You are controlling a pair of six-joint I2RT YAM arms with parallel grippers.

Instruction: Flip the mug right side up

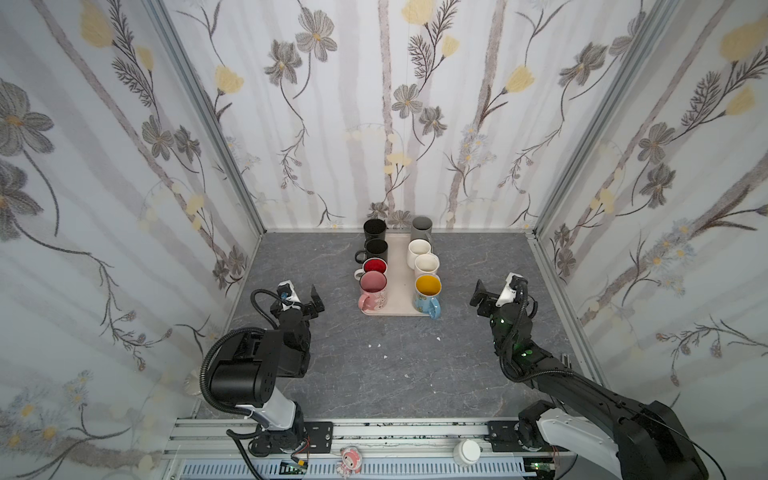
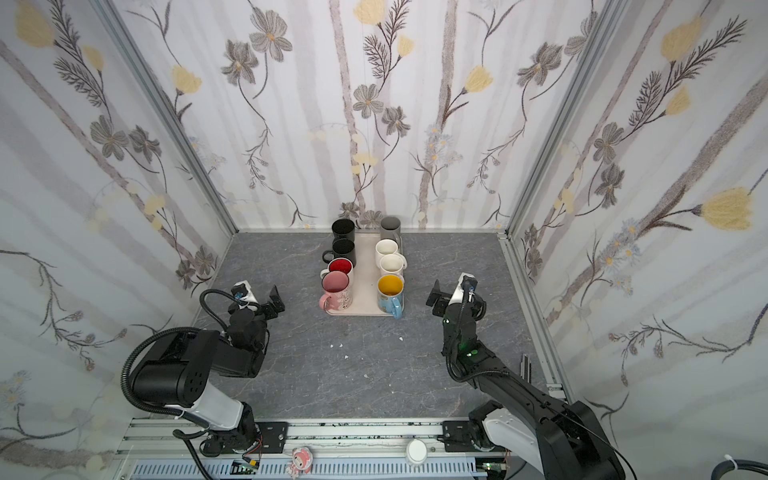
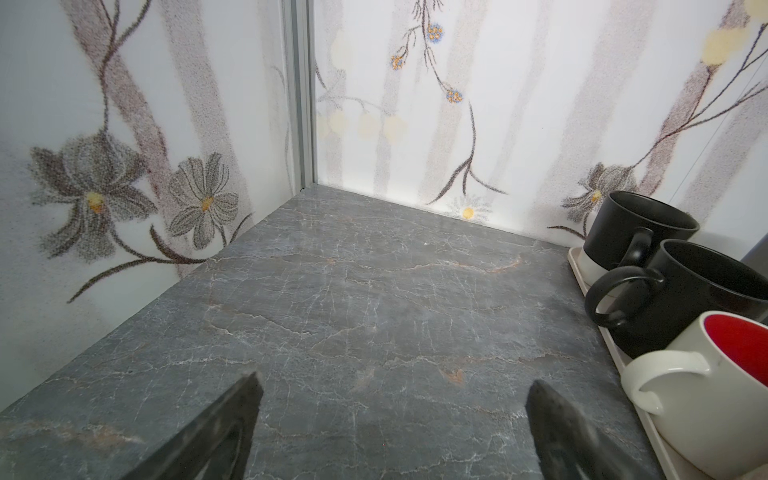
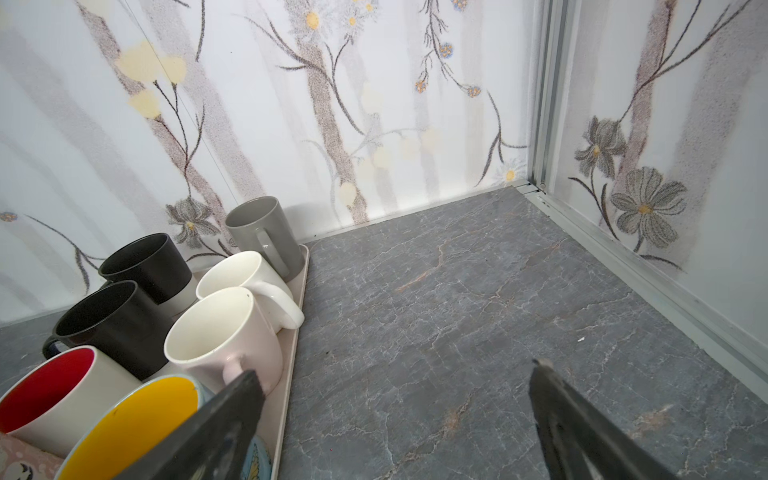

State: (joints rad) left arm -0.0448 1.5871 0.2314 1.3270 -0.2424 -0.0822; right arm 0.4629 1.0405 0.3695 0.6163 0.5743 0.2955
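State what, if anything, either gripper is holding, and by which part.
Nothing is held. The left gripper and the right gripper both stand open and empty, apart from the mugs on the tray.

One tray (image 1: 401, 282) carries two black mugs (image 1: 374, 228) (image 1: 376, 249), two white mugs (image 1: 419, 249) (image 1: 427, 266), one grey mug (image 1: 422, 228), one red-lined mug (image 1: 374, 266), one pink mug (image 1: 374, 301) and one yellow-lined mug (image 1: 426, 303) (eight in all: four in the left row, four in the right).
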